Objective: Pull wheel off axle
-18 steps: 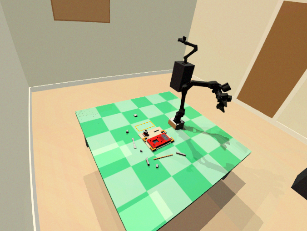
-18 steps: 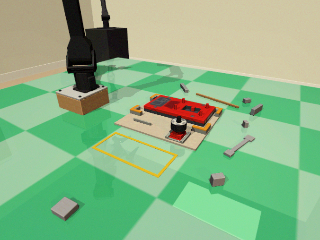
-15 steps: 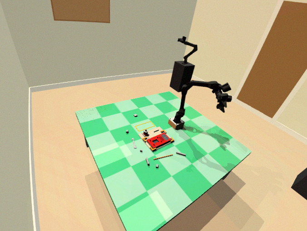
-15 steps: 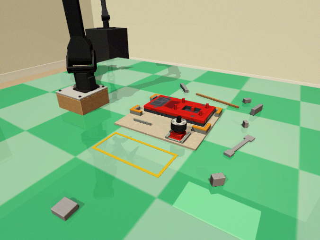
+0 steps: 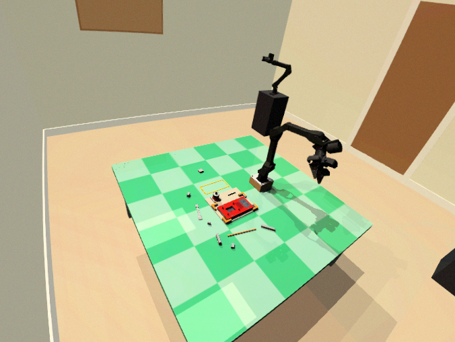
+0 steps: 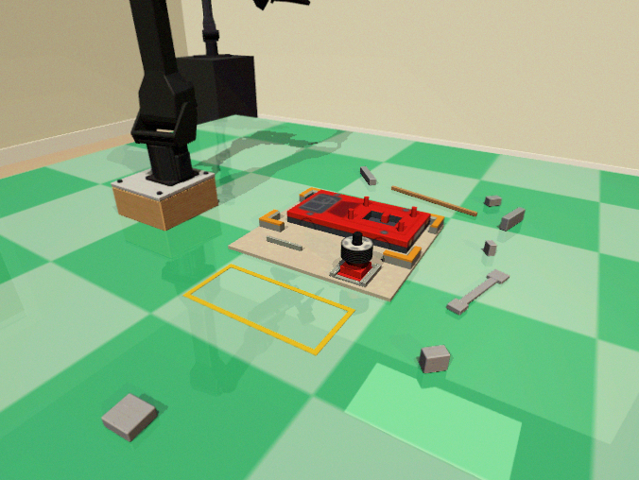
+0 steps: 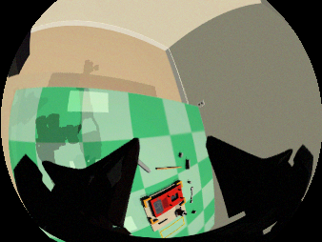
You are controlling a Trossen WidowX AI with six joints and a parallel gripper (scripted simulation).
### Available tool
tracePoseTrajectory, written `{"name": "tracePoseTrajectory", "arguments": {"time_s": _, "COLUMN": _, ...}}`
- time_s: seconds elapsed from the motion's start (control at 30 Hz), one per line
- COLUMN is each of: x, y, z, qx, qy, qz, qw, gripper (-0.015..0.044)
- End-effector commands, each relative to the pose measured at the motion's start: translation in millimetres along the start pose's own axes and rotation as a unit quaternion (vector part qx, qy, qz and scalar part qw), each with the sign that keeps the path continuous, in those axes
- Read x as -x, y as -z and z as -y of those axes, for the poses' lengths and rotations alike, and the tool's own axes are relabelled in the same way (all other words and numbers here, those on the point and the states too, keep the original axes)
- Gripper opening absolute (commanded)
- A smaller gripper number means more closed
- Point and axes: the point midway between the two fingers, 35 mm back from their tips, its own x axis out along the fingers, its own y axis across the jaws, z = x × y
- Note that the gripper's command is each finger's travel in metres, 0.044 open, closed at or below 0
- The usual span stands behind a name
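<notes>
Two dark fingers frame my wrist view, spread apart with nothing between them; my gripper [image 5: 319, 172] hangs open, high in the air above the table, touching nothing.

Far below, between those fingers, I see the green checkered table [image 7: 146, 125] with the tan board [image 7: 166, 204] small upon it.

In the exterior view, nearest the camera lies a flat grey block [image 6: 129, 416], then a smaller grey cube [image 6: 434, 358]. Behind these is the marked area [image 6: 268, 308], a yellow outlined rectangle with nothing inside. Just past it, at the near edge of the tan board [image 6: 304, 252], stands the wheel [image 6: 356, 250], black and ribbed, still seated on the upright axle [image 6: 356, 237], whose tip shows above it, over a small red mount [image 6: 354, 271]. Off to the right lies a grey dumbbell-shaped bar [image 6: 477, 291].

Further back on the board sits the red fixture [image 6: 358, 214] with orange corner brackets [image 6: 271, 221]. To the left my wooden base [image 6: 164, 198] stands on the table. Beyond the board lie a thin brown rod [image 6: 432, 200] and a few small grey pieces [image 6: 511, 218]. A black box [image 6: 221, 85] stands at the far wall.
</notes>
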Motion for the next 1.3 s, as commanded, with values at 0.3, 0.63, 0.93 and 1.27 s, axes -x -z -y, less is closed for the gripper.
{"name": "tracePoseTrajectory", "arguments": {"time_s": 0.3, "x": -88.1, "y": 85.1, "z": 73.7, "qx": -0.232, "qy": 0.041, "qz": -0.160, "qw": 0.958, "gripper": 0.0300}}
{"name": "tracePoseTrajectory", "arguments": {"time_s": 0.63, "x": -133.8, "y": 169.8, "z": 120.4, "qx": -0.412, "qy": 0.067, "qz": -0.266, "qw": 0.869, "gripper": 0.0300}}
{"name": "tracePoseTrajectory", "arguments": {"time_s": 0.93, "x": -151.3, "y": 256.9, "z": 152.6, "qx": -0.581, "qy": 0.115, "qz": -0.335, "qw": 0.732, "gripper": 0.0300}}
{"name": "tracePoseTrajectory", "arguments": {"time_s": 1.27, "x": -146.3, "y": 365.5, "z": 185.7, "qx": -0.754, "qy": 0.213, "qz": -0.376, "qw": 0.495, "gripper": 0.0300}}
